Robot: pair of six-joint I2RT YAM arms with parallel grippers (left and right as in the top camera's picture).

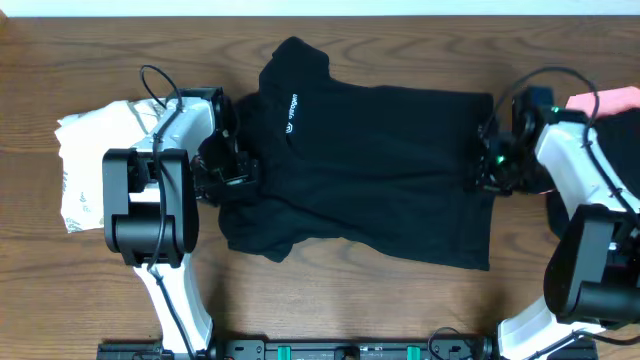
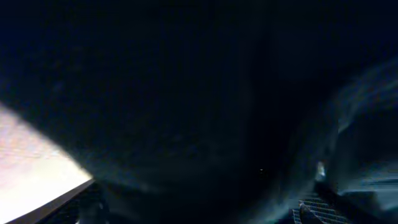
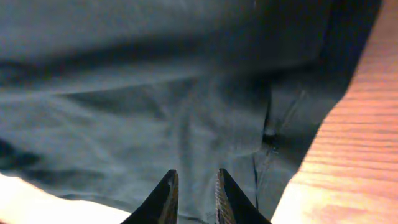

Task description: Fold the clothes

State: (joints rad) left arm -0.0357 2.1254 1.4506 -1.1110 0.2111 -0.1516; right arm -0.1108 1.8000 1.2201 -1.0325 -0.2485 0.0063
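A black short-sleeved shirt (image 1: 370,170) with a small white logo lies spread across the middle of the table. My left gripper (image 1: 228,165) sits at the shirt's left edge by a sleeve. In the left wrist view dark fabric (image 2: 186,93) fills the frame, and a ribbed finger pad (image 2: 311,210) shows far right with the jaws wide apart: open. My right gripper (image 1: 488,160) is at the shirt's right hem. In the right wrist view its fingertips (image 3: 169,186) stand close together with the shirt's edge (image 3: 155,93) beyond them, and my right gripper (image 3: 196,183) is slightly open.
A white, grey-printed garment (image 1: 95,165) lies crumpled at the far left, partly under my left arm. A pink piece (image 1: 605,100) sits at the far right edge behind my right arm. Bare wooden table (image 1: 400,310) shows in front of the shirt.
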